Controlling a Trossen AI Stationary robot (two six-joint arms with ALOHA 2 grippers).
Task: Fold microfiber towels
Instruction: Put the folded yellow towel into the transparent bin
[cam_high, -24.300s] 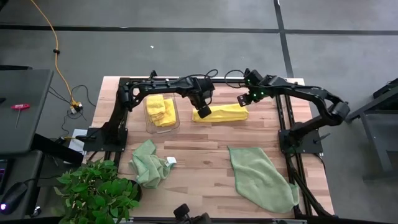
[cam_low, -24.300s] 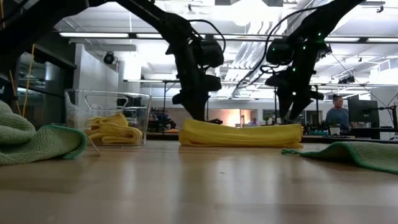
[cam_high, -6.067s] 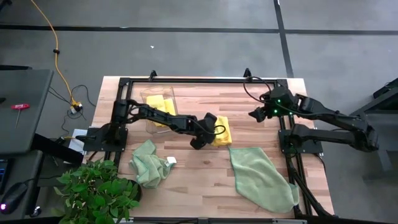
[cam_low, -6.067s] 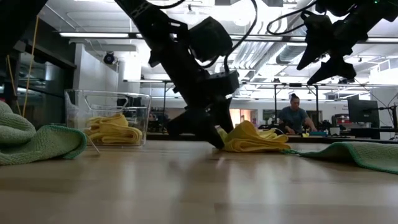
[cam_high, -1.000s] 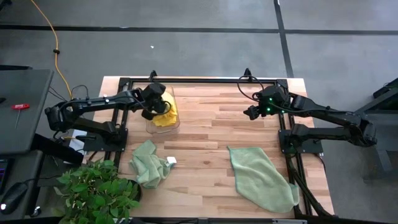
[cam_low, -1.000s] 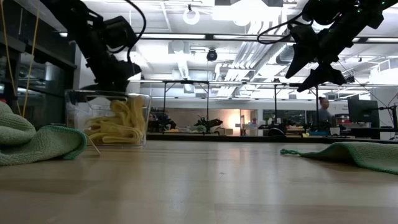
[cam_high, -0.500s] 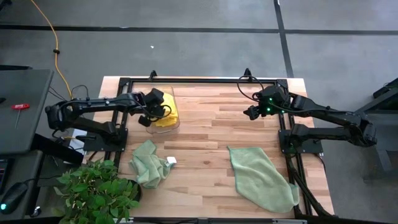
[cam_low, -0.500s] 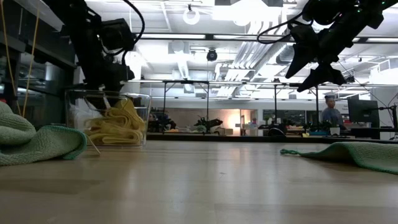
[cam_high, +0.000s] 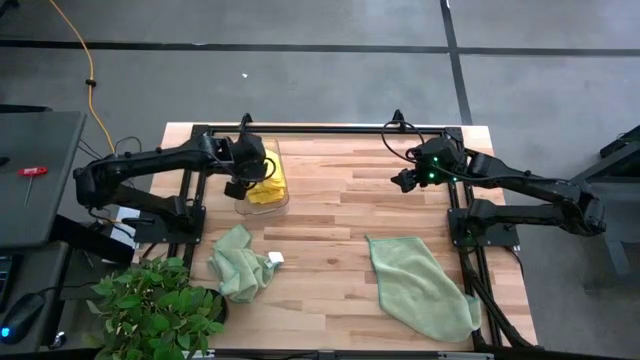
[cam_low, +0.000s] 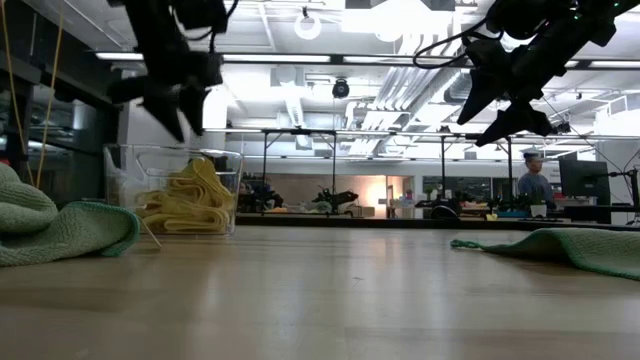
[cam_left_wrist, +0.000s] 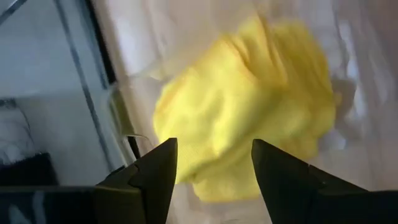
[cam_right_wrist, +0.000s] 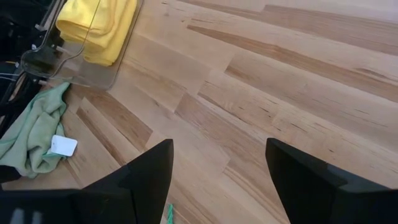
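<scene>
Folded yellow microfiber towels (cam_high: 266, 186) (cam_low: 186, 203) lie heaped inside a clear plastic bin (cam_low: 124, 172) at the table's far left. My left gripper (cam_high: 243, 181) (cam_low: 183, 118) hangs open just above the bin; in its wrist view the top yellow towel (cam_left_wrist: 249, 106) lies below the open fingers, untouched. A crumpled green towel (cam_high: 240, 263) lies on the table near the left front. A second green towel (cam_high: 422, 287) lies spread out at the right front. My right gripper (cam_high: 398, 181) (cam_low: 490, 112) hovers open above the far right of the table.
A leafy potted plant (cam_high: 155, 310) stands at the near left corner. A small white tag (cam_right_wrist: 62, 146) sits on the crumpled green towel. Bare wood (cam_high: 340, 215) lies between the bin and the spread green towel. A black frame (cam_high: 320, 129) borders the table.
My left gripper has moved from the middle of the table to the bin, opened, let go of the yellow towel and risen above the bin. The towel, which lay folded on the table, now rests on the heap inside. My right arm has moved aside and risen.
</scene>
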